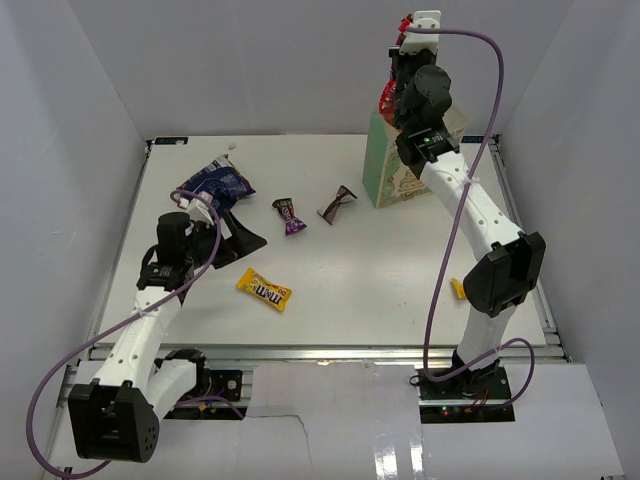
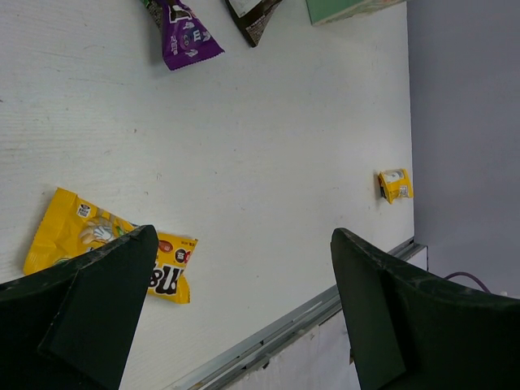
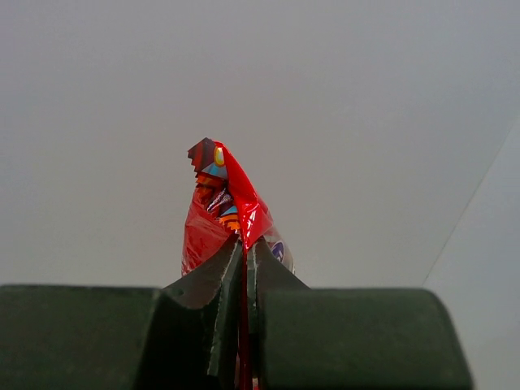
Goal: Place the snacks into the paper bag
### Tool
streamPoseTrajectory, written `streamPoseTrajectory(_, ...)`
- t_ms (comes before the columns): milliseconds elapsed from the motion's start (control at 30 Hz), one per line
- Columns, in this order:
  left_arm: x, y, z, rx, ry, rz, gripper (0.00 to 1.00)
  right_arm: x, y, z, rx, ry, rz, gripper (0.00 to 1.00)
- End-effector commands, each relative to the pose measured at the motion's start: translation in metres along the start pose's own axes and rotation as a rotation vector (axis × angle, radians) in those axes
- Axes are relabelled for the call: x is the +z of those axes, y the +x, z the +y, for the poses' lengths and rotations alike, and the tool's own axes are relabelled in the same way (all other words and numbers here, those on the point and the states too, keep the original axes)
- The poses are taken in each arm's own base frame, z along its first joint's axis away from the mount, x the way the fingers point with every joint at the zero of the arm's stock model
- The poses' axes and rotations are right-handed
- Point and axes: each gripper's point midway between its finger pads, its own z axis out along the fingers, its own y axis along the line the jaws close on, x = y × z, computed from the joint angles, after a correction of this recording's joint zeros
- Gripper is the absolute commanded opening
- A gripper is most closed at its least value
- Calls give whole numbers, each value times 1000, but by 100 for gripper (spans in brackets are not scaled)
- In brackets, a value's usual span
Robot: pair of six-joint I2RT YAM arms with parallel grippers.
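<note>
My right gripper (image 3: pixel 246 244) is shut on the big glossy red bag (image 3: pixel 213 213) and holds it high over the upright mint-green paper bag (image 1: pixel 404 172); the red bag (image 1: pixel 387 97) hangs above the bag's mouth. My left gripper (image 2: pixel 244 237) is open and empty, hovering low beside the yellow M&M's packet (image 2: pixel 88 240). The crinkled dark-blue bag (image 1: pixel 212 183) lies at the back left. The purple candy (image 1: pixel 290 215) and the brown candy (image 1: pixel 337 205) lie mid-table. The small yellow bar (image 1: pixel 457 288) lies by the right arm.
The metal rail at the table's front edge (image 2: pixel 268 337) runs under my left forearm. Grey walls enclose the table on three sides. A corner of the paper bag shows in the left wrist view (image 2: pixel 349 8).
</note>
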Motion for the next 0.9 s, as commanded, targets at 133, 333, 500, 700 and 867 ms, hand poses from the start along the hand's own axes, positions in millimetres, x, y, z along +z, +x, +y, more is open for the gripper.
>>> streamPoseTrajectory(133,-4,-1,-8,16,39,-17,98,-23,-136,-75,201,186,-351,8)
streamPoseTrajectory(333,-4,1,-7,18,44,-17,98,-29,-138,-83,174,231,-388,8)
streamPoseTrajectory(500,-3,4,-6,18,48,-11,98,-36,-120,-89,136,272,-360,8)
streamPoseTrajectory(700,-2,6,-4,16,50,-8,98,-38,-95,-92,174,321,-309,8)
streamPoseTrajectory(867,-3,9,-3,15,49,-10,98,-31,-76,-86,210,329,-256,8)
